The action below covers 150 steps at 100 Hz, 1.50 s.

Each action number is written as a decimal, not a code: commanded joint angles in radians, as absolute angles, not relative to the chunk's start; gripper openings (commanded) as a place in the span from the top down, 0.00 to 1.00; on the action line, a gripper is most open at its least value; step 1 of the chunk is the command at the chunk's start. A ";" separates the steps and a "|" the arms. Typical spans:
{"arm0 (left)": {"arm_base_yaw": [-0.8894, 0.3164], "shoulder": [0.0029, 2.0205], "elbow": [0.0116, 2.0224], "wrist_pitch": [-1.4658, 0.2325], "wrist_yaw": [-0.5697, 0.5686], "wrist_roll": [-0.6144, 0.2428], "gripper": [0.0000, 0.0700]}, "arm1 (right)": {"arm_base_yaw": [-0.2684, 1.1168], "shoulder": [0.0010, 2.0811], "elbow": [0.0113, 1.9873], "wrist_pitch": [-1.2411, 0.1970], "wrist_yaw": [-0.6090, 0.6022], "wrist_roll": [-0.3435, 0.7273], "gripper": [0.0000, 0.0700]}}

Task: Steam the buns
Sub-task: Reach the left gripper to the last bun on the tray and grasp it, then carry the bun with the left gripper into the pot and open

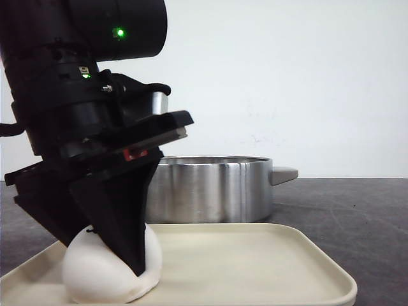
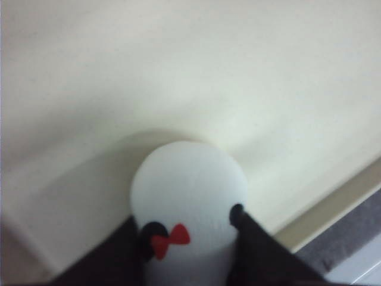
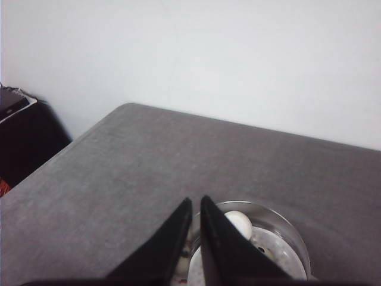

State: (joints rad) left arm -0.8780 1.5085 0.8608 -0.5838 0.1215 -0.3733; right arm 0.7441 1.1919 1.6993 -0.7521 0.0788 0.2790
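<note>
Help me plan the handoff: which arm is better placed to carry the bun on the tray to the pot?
Left. Its pincer already straddles the bun on the tray. The right pincer hangs nearly shut above the pot, holding nothing.

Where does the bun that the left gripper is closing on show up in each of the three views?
Front view: the bun sits at the lower left, on the cream tray, between the fingers of the left gripper.
Left wrist view: bottom centre, red bow showing, on the same tray.
Right wrist view: not in it; the steel pot shows, with another bun inside.
Shared landmark: the tray in the first two; the pot links front and right wrist.
</note>
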 commanded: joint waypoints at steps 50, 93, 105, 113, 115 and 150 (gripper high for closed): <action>-0.766 1.434 1.160 -0.306 -0.175 -0.044 1.00 | 0.751 1.201 1.721 -0.746 0.079 0.270 0.98; -0.632 1.613 1.160 -0.167 -0.104 -0.130 1.00 | 0.751 1.202 1.721 -0.757 0.080 0.223 0.98; -0.632 1.662 1.160 -0.188 -0.076 -0.151 0.94 | 0.751 1.202 1.721 -0.759 0.080 0.220 0.98; -0.632 1.684 1.160 -0.203 -0.061 -0.155 0.75 | 0.751 1.202 1.721 -0.763 0.080 0.219 0.98; -0.632 1.688 1.160 -0.209 -0.059 -0.161 0.67 | 0.751 1.202 1.721 -0.765 0.080 0.219 0.98; -0.632 1.652 1.175 -0.320 -0.059 -0.235 0.09 | 0.751 1.203 1.720 -0.790 0.080 0.211 0.98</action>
